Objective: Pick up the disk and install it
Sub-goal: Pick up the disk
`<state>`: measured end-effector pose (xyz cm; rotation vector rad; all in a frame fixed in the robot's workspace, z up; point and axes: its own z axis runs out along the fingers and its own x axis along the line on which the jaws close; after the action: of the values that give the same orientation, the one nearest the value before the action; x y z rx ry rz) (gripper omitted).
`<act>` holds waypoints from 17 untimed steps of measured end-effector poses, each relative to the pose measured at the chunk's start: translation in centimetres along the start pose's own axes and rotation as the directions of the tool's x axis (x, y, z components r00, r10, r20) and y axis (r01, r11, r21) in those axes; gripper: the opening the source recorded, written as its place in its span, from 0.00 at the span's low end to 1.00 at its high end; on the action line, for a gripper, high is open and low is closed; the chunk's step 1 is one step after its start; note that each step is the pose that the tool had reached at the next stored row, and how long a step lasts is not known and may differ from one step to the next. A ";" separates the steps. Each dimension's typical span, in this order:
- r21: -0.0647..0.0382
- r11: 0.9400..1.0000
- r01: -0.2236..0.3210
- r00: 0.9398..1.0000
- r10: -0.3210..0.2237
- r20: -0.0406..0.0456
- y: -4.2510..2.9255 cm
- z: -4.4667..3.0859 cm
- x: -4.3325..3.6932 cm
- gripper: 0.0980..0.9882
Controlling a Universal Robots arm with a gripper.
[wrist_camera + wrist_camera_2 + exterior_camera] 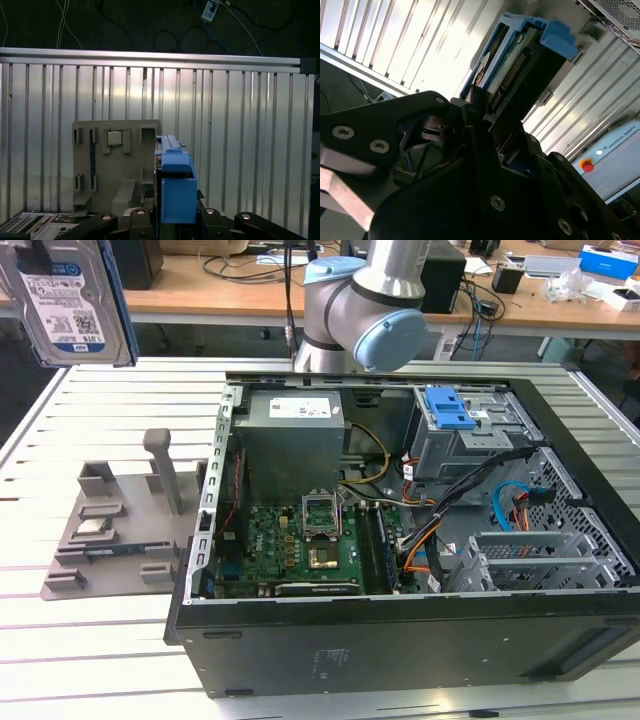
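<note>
Disk (65,300) hangs at upper left of the exterior view, clear of the bench (100,660), pinched edgewise in the gripper (495,117). Pick-up judged complete, install outstanding. Fitting calls for carriage across to the case (400,640) and square alignment with the bay (470,440).

Slatted aluminium table (100,660), cluttered wooden desk (180,302) behind, dark floor (125,25)

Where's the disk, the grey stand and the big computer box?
the disk (62,302): exterior view, on its white-and-blue label.
the grey stand (135,527): exterior view, on its flat base.
the computer box (400,645): exterior view, on its dark near wall.
</note>
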<state>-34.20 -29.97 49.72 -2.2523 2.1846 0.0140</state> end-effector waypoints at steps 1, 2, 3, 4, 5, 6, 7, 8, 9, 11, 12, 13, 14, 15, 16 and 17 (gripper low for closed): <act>0.000 1.000 0.000 1.000 0.000 -0.002 0.00 -0.49 -0.07 0.30; 0.000 1.000 0.000 1.000 0.000 -0.002 0.00 -0.69 -0.09 0.30; 0.000 1.000 0.000 1.000 0.000 -0.002 0.00 -0.79 -0.10 0.30; 0.000 1.000 0.000 1.000 0.000 -0.002 -0.01 -0.80 -0.10 0.30; 0.000 1.000 0.000 1.000 0.000 -0.002 0.00 -0.80 -0.11 0.30; 0.000 1.000 0.000 1.000 0.000 -0.003 0.00 -0.81 -0.11 0.30; 0.000 1.000 0.000 1.000 0.000 -0.003 -0.02 -0.82 -0.11 0.30; 0.000 1.000 0.000 1.000 0.000 -0.003 -0.30 -0.82 -0.10 0.30; 0.000 1.000 0.000 1.000 0.000 -0.003 -0.65 -0.81 -0.09 0.30; 0.000 1.000 0.000 1.000 0.000 -0.003 -1.01 -0.82 -0.07 0.30; 0.000 1.000 0.000 1.000 0.000 -0.003 -1.19 -0.82 -0.07 0.30; 0.000 1.000 0.000 1.000 0.000 -0.003 -1.39 -0.82 -0.06 0.30; 0.000 1.000 0.000 1.000 0.000 -0.003 -1.64 -0.82 -0.05 0.30; 0.000 1.000 0.000 1.000 0.000 -0.002 -1.82 -0.82 -0.05 0.30; 0.000 1.000 0.000 1.000 0.000 -0.002 -2.00 -0.82 -0.05 0.30; 0.000 1.000 0.000 1.000 0.000 -0.003 -2.19 -0.82 -0.04 0.30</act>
<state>-32.01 -29.87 50.53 -2.2535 2.1859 0.0113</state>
